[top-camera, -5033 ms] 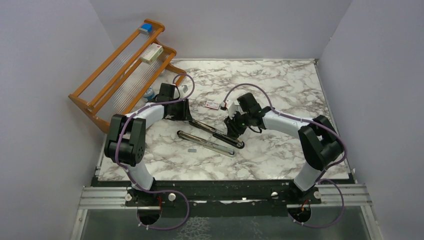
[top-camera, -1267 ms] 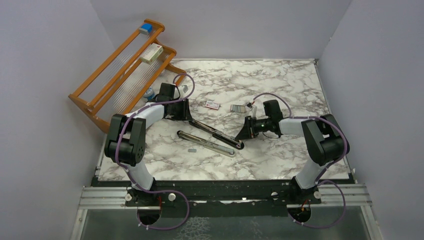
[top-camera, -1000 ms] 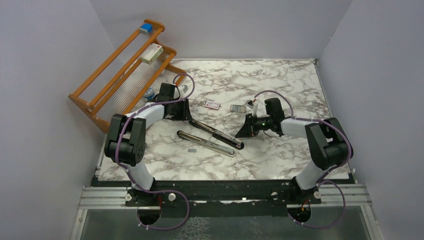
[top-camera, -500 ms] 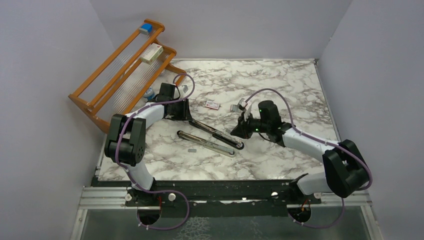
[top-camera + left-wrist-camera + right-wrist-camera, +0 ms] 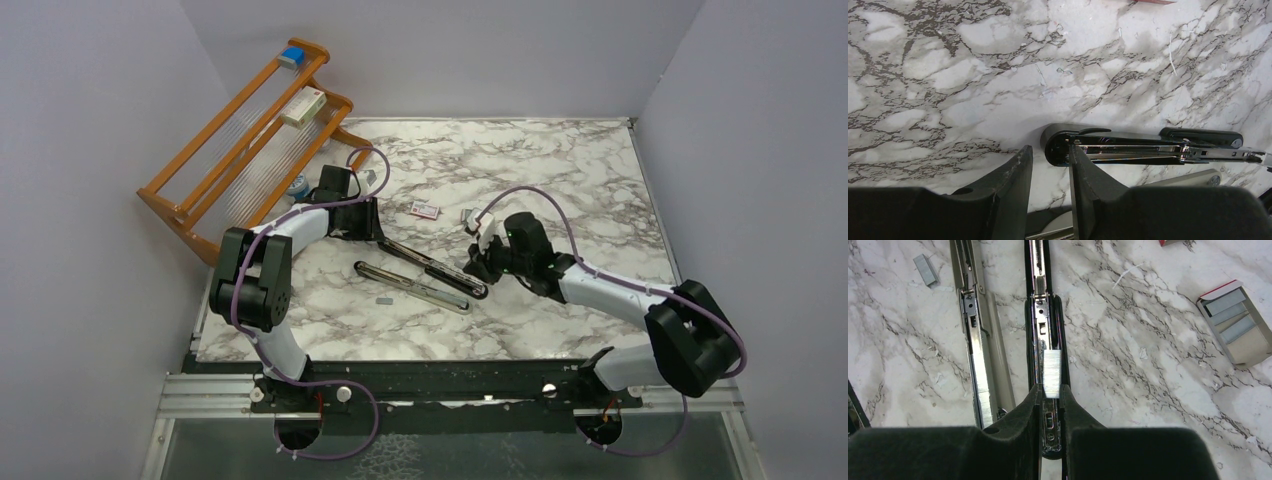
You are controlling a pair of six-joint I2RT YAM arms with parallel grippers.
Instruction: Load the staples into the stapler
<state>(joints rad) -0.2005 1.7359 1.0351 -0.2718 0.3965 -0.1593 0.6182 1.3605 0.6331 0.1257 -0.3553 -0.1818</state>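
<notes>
The black stapler lies opened on the marble, its silver rail bare. My right gripper is shut on a short strip of staples, held directly over the rail near the stapler's near end. In the top view the right gripper hangs just above that end. My left gripper stands with its fingers a little apart and nothing between the tips. Its right fingertip rests against the stapler's rounded free end.
A light grey stapler-like tool lies parallel beside the stapler. A loose staple strip sits past it. A grey tray of staples and a red-and-white packet lie further back. A wooden rack stands at the back left.
My right arm has swung its elbow toward the near edge and carried the staples left to the stapler's near end. The left arm has not moved.
</notes>
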